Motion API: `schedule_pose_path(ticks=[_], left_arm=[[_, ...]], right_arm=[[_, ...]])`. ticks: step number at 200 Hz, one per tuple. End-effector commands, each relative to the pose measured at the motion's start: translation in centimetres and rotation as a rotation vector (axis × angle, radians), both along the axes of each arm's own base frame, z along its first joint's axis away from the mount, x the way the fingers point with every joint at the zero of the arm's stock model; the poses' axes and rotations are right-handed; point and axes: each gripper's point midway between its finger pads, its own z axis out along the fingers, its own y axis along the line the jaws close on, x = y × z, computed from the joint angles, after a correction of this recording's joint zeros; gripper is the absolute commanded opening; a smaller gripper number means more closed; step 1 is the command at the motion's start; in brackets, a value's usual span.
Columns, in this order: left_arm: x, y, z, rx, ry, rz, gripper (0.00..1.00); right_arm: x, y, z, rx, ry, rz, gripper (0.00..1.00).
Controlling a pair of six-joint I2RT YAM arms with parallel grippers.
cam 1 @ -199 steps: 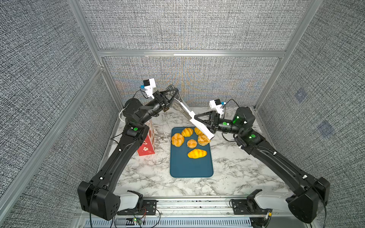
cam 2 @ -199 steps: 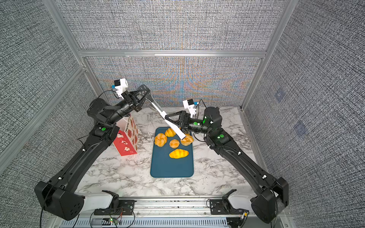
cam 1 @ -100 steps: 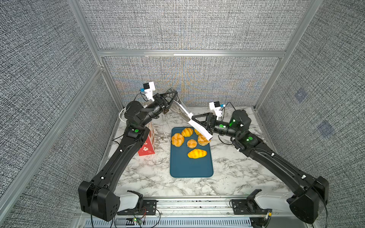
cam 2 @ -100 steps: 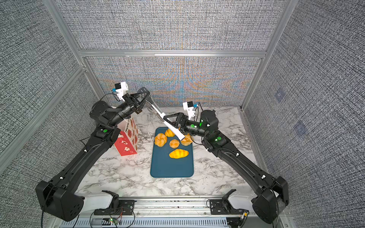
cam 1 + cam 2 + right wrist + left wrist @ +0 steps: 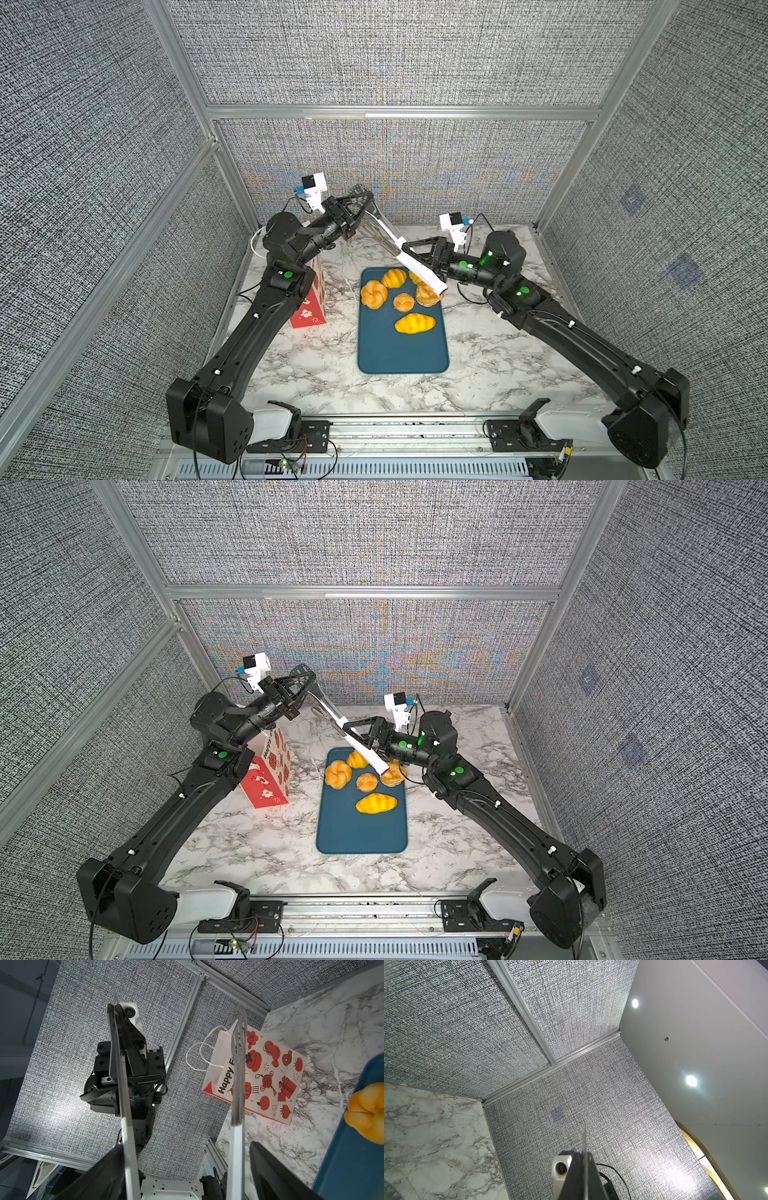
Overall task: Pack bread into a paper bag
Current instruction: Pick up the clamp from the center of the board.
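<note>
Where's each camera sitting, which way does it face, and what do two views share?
Top views: high at the front, looking down on tray, bread, left arm, right arm.
Left wrist: on the left arm, facing wall and ceiling; left gripper shut on tongs.
Right wrist: on the right arm, facing the paper bag; open right gripper straddles tongs.
Shared: both wrist views show the tongs.

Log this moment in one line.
left end effector: shut on white-handled metal tongs | right end effector: open astride their handles | golden pastries: on blue tray | red-white paper bag: upright
</note>
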Motion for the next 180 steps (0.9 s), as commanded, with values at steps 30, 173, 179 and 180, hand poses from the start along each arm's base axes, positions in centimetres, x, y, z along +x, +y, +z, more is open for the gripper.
schedule_pose_path(ticks=[30,173,179,180], left_arm=[[0.1,1.1,1.6,-0.058,-0.055,0.029,0.02],[-0.2,1.3,0.7,-0.047,-0.037,0.014,0.02],[-0.3,1.3,0.7,-0.047,-0.038,0.012,0.02],[-0.3,1.2,0.7,-0.046,-0.037,0.011,0.02]], right_arm=[[0.1,0.2,0.6,0.014,-0.022,0.000,0.84],[-0.9,1.1,-1.0,-0.037,0.024,0.075,0.90],[-0.9,1.1,-1.0,-0.038,0.026,0.076,0.90],[-0.9,1.1,-1.0,-0.038,0.027,0.076,0.90]])
